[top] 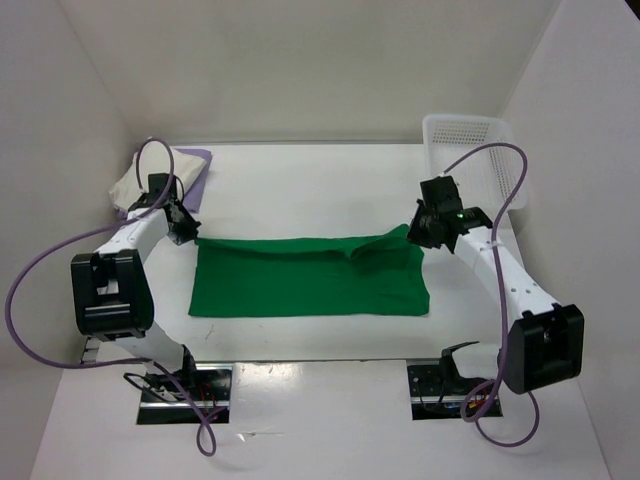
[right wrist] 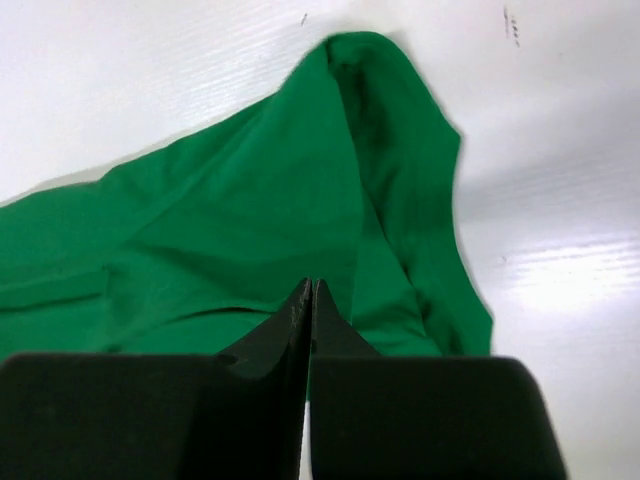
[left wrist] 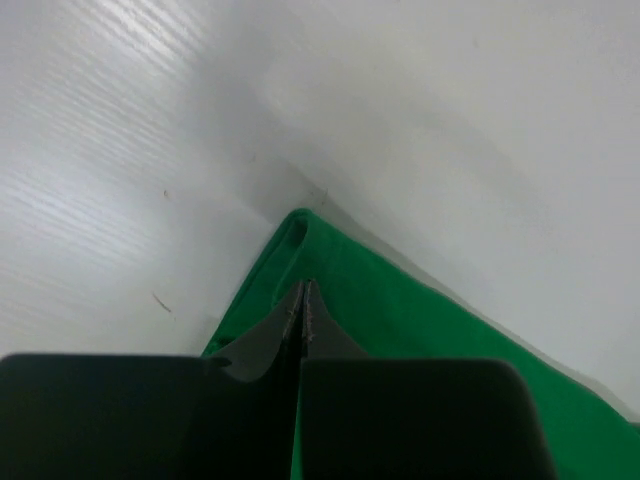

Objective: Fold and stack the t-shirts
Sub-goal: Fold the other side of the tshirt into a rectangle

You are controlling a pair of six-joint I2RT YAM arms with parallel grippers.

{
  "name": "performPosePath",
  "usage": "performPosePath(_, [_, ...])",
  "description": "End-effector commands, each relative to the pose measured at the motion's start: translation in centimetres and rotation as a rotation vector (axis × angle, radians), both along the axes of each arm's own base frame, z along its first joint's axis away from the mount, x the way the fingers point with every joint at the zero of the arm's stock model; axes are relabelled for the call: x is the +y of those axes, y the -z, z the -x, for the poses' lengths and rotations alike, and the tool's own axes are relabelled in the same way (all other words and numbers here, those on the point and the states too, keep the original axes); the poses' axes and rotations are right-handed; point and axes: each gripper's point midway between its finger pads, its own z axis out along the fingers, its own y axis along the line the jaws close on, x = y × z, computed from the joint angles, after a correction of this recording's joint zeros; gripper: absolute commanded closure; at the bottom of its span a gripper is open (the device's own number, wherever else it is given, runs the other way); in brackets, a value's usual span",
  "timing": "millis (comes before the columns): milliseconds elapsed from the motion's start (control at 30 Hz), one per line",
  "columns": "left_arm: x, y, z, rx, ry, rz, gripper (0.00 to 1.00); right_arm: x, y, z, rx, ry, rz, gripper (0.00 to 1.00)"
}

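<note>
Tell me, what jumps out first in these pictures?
The bright green t-shirt, spread wide across the middle of the white table. A shut gripper sits at each of its far corners: the left gripper and the right gripper. In the far-left corner lie the lavender t-shirt and the cream t-shirt.

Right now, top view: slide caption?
Green t-shirt spread on the table, left and right jaws shut at its far corners.

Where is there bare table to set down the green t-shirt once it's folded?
Widest free patch: the table strip between the green t-shirt and the back wall, bordered by the lavender t-shirt and the mesh basket. A narrower strip lies between the shirt's near edge and the arm bases. Crowded: far left corner, with the cream t-shirt, and beside the basket.
</note>
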Motion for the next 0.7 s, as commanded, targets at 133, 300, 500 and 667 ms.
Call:
performPosePath(133, [0.2, -1.9, 1.8, -0.028, -0.003, 0.028, 1.0, -0.3, -2.6, 3.2, 0.068, -0.007, 0.0, 0.99])
performPosePath(300, [0.3, -1.2, 3.0, 0.006, -0.013, 0.034, 1.0, -1.0, -1.2, 6.7, 0.197, -0.011, 0.023, 0.99])
performPosePath(500, [0.5, -0.1, 3.9, 0.05, -0.026, 0.089, 1.0, 0.1, -1.4, 9.5, 0.234, -0.057, 0.011, 0.94])
performPosePath(667, [0.6, 0.2, 5.2, 0.087, -0.04, 0.117, 0.85, 0.5, -0.9, 11.4, 0.284, -0.058, 0.039, 0.73])
